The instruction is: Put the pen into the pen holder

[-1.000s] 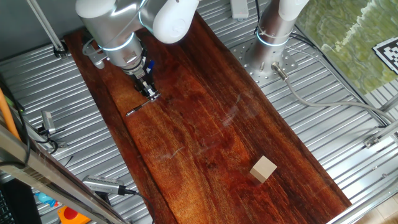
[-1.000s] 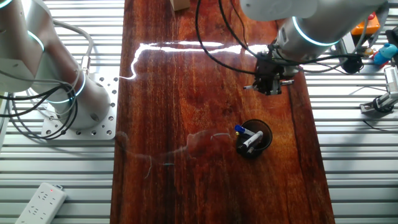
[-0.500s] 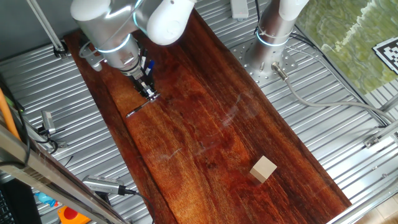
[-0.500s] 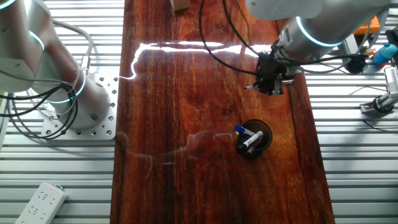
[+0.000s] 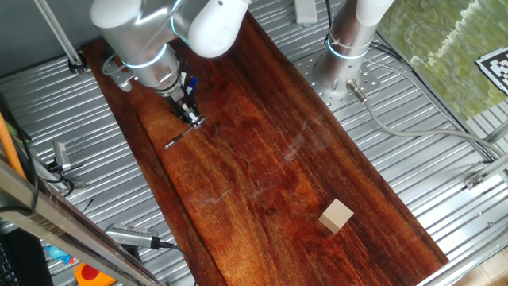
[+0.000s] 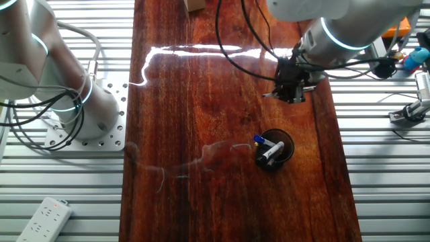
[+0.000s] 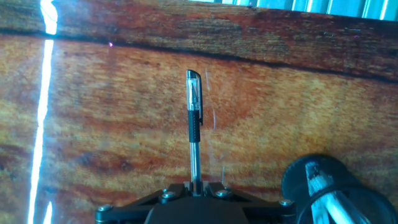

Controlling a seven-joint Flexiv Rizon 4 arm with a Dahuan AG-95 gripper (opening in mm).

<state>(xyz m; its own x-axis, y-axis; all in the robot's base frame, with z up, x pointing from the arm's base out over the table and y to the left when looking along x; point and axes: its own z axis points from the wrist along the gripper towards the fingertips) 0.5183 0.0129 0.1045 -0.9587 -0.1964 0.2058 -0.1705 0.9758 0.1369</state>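
Observation:
My gripper (image 7: 196,185) is shut on the lower end of the pen (image 7: 194,118), a slim dark grey pen that points straight away from the hand over the wooden board. In one fixed view the gripper (image 5: 193,121) is near the board's far left end, and the pen (image 5: 179,136) sticks out slanting toward the left edge. In the other fixed view the gripper (image 6: 290,95) is a short way above the pen holder (image 6: 274,149), a round black cup with blue-tipped pens in it. The pen holder (image 7: 323,193) also shows at the lower right of the hand view.
A tan wooden block (image 5: 336,215) lies on the dark wooden board (image 5: 262,167) toward its near end. A second arm's base (image 6: 80,101) stands on the ribbed metal table beside the board. Cables and tools lie along the metal edges (image 5: 59,159).
The hand has shifted only slightly, keeping its hold on the pen. The pen's free end has moved a touch with it. The pen holder and block have not moved.

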